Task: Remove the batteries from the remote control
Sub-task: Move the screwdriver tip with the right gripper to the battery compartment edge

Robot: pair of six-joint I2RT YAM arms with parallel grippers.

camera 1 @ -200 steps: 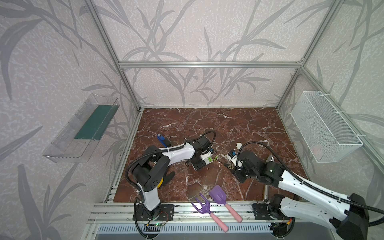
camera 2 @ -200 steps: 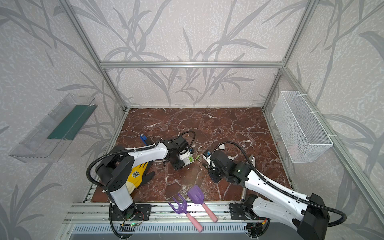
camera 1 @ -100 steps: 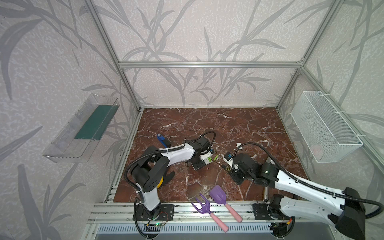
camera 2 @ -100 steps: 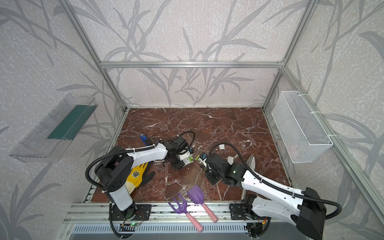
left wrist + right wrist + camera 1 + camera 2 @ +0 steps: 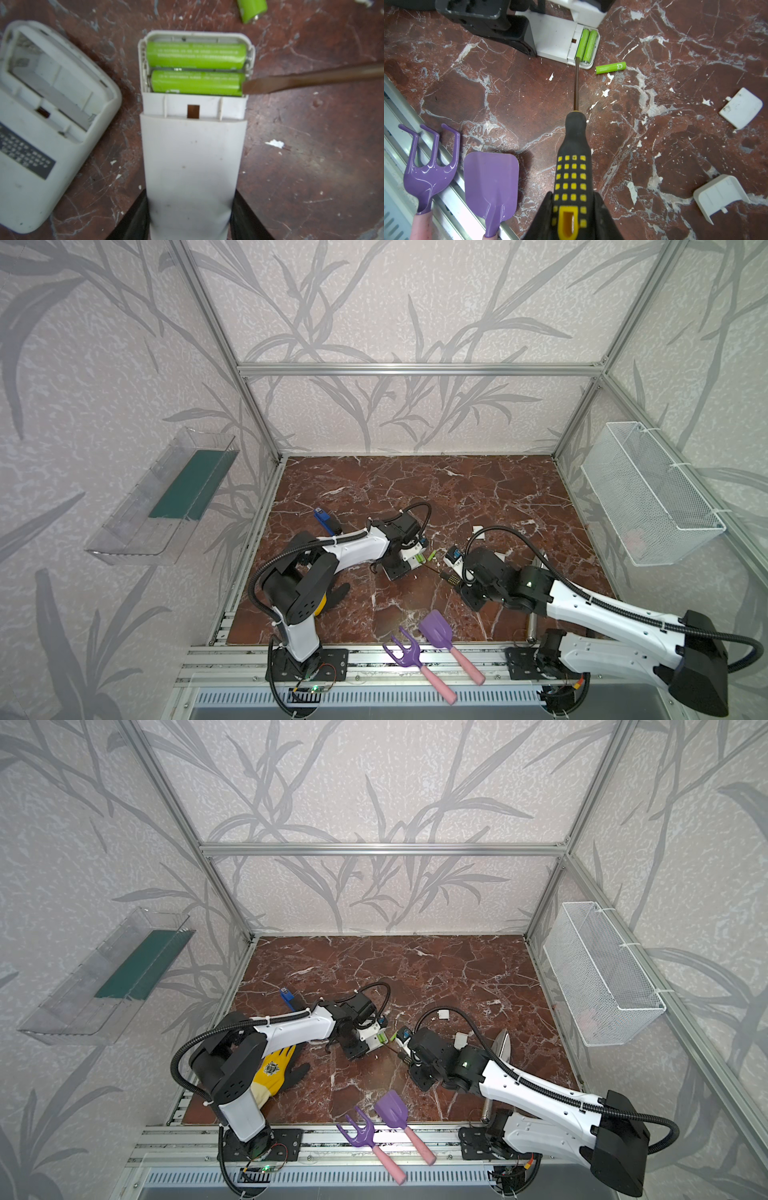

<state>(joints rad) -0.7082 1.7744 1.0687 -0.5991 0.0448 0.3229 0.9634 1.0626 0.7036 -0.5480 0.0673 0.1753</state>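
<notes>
Red-brown marbled tabletop (image 5: 415, 489) forms the floor of a cage with leaf-patterned walls. Near its front middle the left gripper (image 5: 190, 199) is clamped on the long sides of a white remote (image 5: 193, 155) lying back-up on the surface, with a black finger pressed against each flank. The compartment at the end away from the fingers is uncovered, and two lime-green batteries (image 5: 196, 55) lie in it side by side, crosswise to the remote's length. The right gripper (image 5: 573, 199) is closed around the yellow-and-black handle of a screwdriver (image 5: 574, 176). Its flat tip (image 5: 246, 87) touches the end of the battery nearer the gripped part, at the compartment's edge. A loose battery (image 5: 610, 68) lies on the marble just beside that end of the remote. A second remote (image 5: 41, 124) with an empty open compartment lies next to the held one, two white covers (image 5: 740, 108) lie well apart from it, and a purple toy rake (image 5: 428, 166) and shovel (image 5: 491, 182) rest across the front rail
</notes>
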